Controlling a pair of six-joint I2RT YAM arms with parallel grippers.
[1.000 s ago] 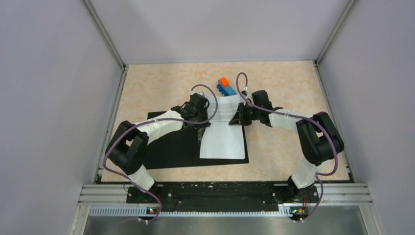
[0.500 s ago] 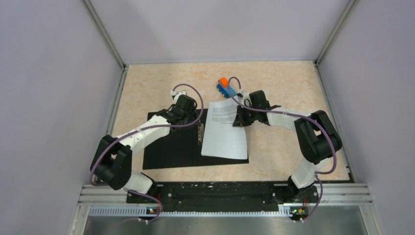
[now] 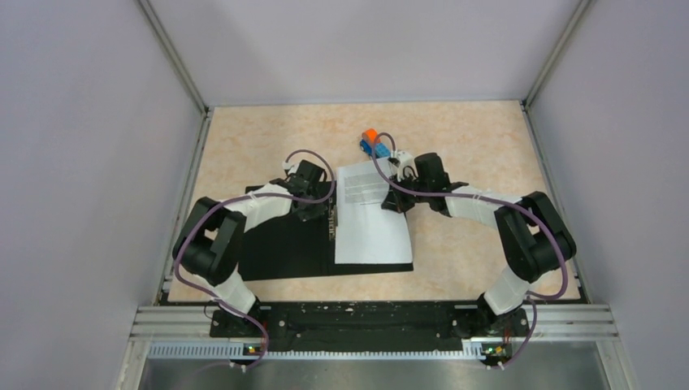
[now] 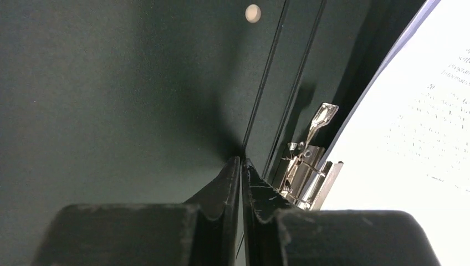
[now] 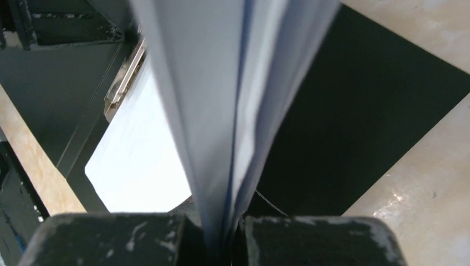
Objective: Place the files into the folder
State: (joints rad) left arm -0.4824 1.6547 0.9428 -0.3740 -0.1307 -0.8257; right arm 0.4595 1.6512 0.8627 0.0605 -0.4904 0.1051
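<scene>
Black card, the inside of the one open folder [image 3: 284, 248], carries the single metal clip [image 3: 331, 223] along its spine, and everything else sits around that clip. The files [image 3: 372, 231], one white stack whose sheets cannot be counted, lie just right of the clip. Their long axis runs parallel to it, their left edge is close beside it, and their far end reaches out past the clip's far end and over the folder's rim. The right gripper [image 3: 398, 197], right of the clip on the far side of the stack, is clamped on the stack's right edge and bows it upward. It is therefore the arm placed to steer the paper. The left gripper [image 3: 313, 207] is just left of the clip, low over the black card, its fingers pressed together on nothing. The next move probably depends on carrying the stack's left edge leftward to the clip. One toy truck [image 3: 373, 145] stands well beyond the clip, right at the paper's far edge.
</scene>
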